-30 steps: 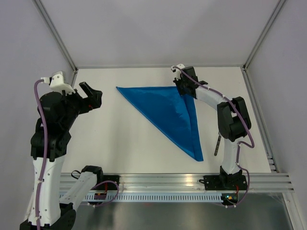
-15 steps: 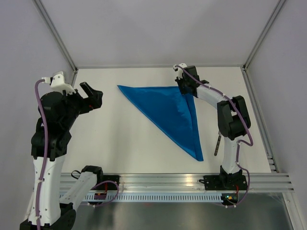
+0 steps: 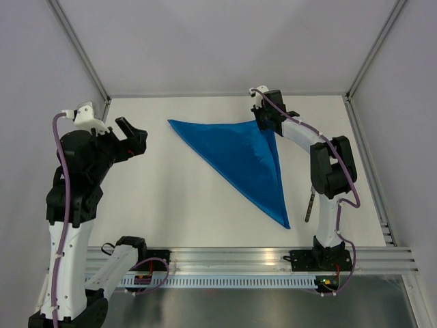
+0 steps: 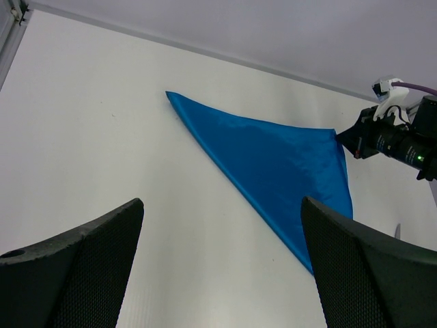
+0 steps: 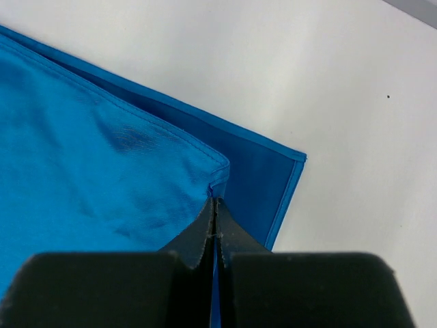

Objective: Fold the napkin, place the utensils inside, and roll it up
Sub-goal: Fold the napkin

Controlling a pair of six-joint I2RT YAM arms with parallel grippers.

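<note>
From the top external view, a bright-blue soft cloth napkin [image 3: 246, 160] lies on the white desk [image 3: 191, 205] folded on its diagonal into a triangle. Its long edge runs from the 10 o'clock corner down to the 5 o'clock tip. The right pincer [image 3: 268, 121] sits at the triangle's 1 o'clock corner. The left pincer [image 3: 130, 137] hangs well apart at 9 o'clock of the cloth, jaws spread and holding nothing. A slim dark-handled table knife [image 3: 309, 206] lies on the desk at 4 o'clock of the napkin, partly hidden by the right arm.

The left wrist view looks down on the napkin [image 4: 273, 154] between the wide-open fingers of the left pincer [image 4: 222, 205]. The right pincer [image 4: 355, 139] meets the cloth's 3 o'clock corner.

In the right wrist view, the right pincer [image 5: 215, 205] is closed on the corner of the napkin's [image 5: 102, 171] upper layer. The lower layer's corner shows beyond it at 2 o'clock, so the two corners do not match.

The fold appears nearly finished, with the knife not yet placed. To finish it well, the pinched corner likely needs carrying towards 2 o'clock until the hems line up. It should then be lowered flat before release, kept lightly taut so no wrinkle gets trapped.
</note>
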